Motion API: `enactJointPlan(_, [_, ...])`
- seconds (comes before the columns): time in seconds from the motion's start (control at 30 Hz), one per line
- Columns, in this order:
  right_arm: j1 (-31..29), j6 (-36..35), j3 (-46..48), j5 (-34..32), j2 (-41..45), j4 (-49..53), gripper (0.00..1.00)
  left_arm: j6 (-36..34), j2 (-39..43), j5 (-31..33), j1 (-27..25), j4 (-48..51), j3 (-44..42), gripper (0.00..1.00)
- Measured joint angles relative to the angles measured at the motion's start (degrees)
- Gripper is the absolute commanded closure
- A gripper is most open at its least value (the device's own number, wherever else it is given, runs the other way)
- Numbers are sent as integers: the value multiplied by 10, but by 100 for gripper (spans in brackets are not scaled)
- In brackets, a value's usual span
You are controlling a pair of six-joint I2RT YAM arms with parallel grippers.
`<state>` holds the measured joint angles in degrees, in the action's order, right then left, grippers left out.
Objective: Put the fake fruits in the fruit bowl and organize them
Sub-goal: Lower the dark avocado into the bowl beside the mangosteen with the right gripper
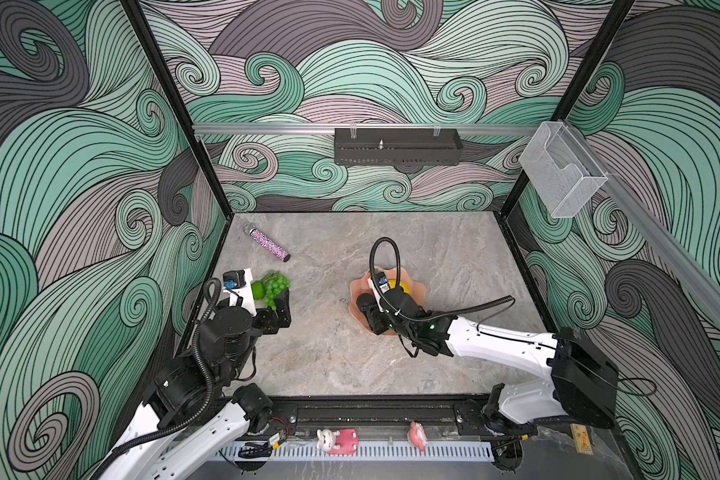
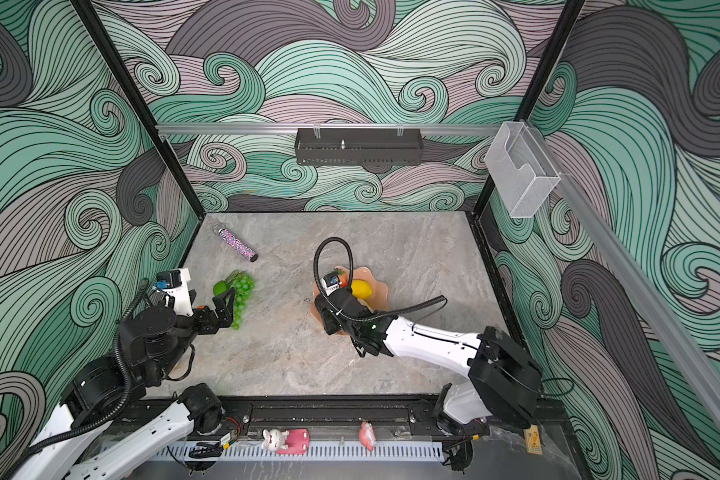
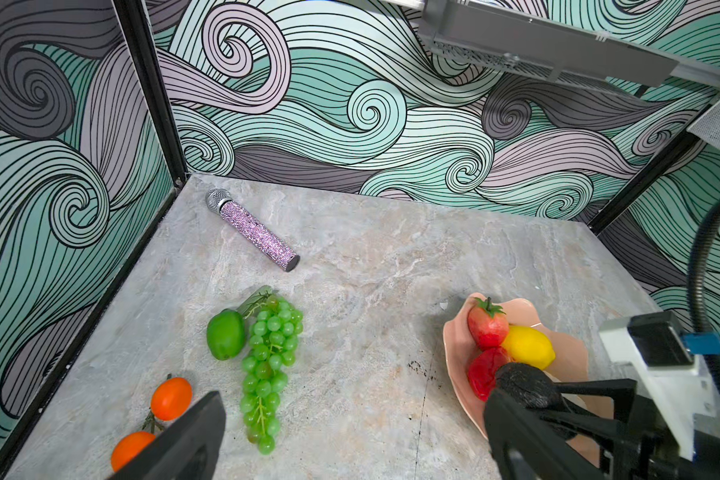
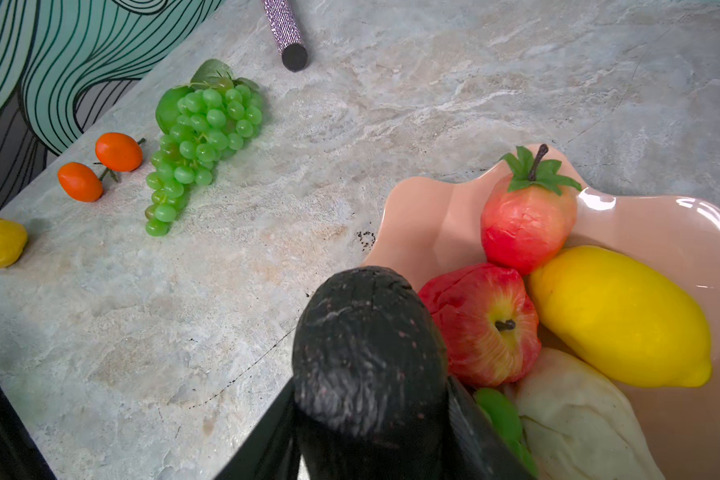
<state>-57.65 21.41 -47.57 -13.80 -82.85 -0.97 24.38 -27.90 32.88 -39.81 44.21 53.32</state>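
At the fruit bowl (image 4: 433, 216) rim, right hand (image 4: 371, 388) pinching dark avocado (image 4: 362, 324), left hand (image 2: 226, 309) spread near grape bunch (image 2: 246, 286)

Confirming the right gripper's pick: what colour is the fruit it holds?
Near-black with a rough, speckled skin: the avocado, clearest in the right wrist view.

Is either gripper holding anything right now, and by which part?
The right gripper holds the dark avocado, fingers on opposite sides of its rear end, the other end jutting out free. The left gripper is open, empty.
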Motion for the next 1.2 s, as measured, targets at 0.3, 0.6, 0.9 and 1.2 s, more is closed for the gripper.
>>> enactJointPlan(0.3, [0, -15, -31, -1, -53, 12, 46, -4, 17, 8, 0, 1, -5, 1])
enactJointPlan(0.6, [0, -26, -35, -13, -76, 17, 45, -4, 18, 10, 0, 1, -7, 1])
enactJointPlan(0.9, [-1, -33, -46, -19, -91, 22, 39, -5, 18, 12, 1, 1, -7, 1])
enactJointPlan(1.2, [-7, -35, -48, -24, -91, 23, 38, -7, 19, 14, 3, 1, -8, 1])
